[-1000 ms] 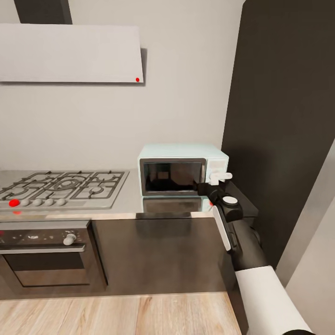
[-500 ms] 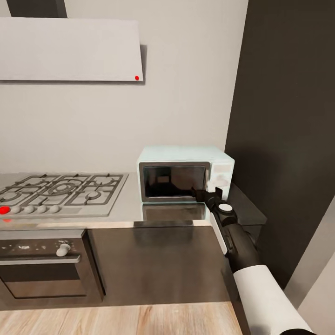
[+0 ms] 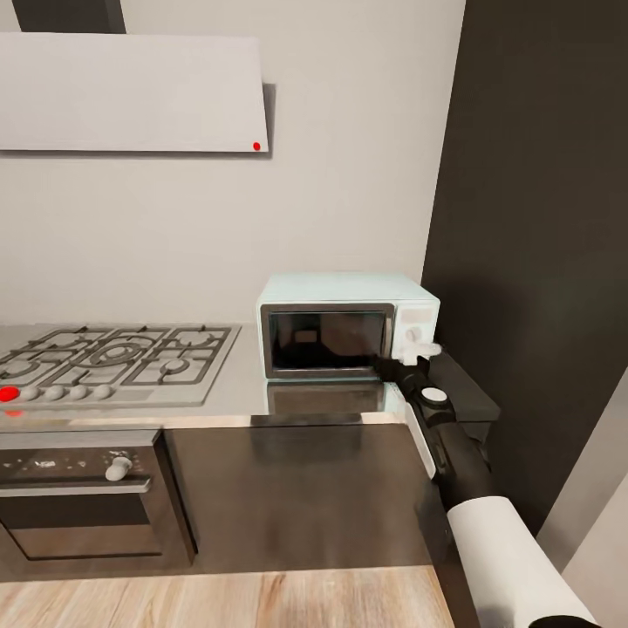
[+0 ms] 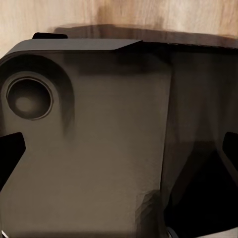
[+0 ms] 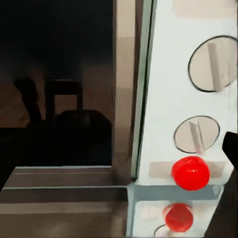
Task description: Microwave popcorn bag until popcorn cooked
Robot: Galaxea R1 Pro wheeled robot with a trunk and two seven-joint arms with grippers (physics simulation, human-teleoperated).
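The mint-blue microwave point(image 3: 347, 324) stands on the glossy grey countertop point(image 3: 231, 392) with its dark glass door point(image 5: 59, 99) closed. My right gripper point(image 3: 417, 351) is up against the white side panel, low beside the knobs. In the right wrist view the two round knobs point(image 5: 214, 63) and a red button point(image 5: 191, 172) are very close, and one dark fingertip point(image 5: 230, 148) shows at the edge; the gripper looks open and holds nothing. The left gripper point(image 4: 119, 148) is open, with the robot's own dark body before it. The popcorn bag is hidden or out of view.
A steel gas hob point(image 3: 113, 358) lies left of the microwave under a flat white hood point(image 3: 131, 92). A dark built-in oven point(image 3: 83, 493) sits below the hob. A tall dark cabinet point(image 3: 541, 218) rises right of the microwave. Wooden floor point(image 3: 218, 597) runs in front.
The view shifted a little at first. My right arm has reached forward and to the right, bringing the gripper from in front of the door's corner onto the microwave's side panel.
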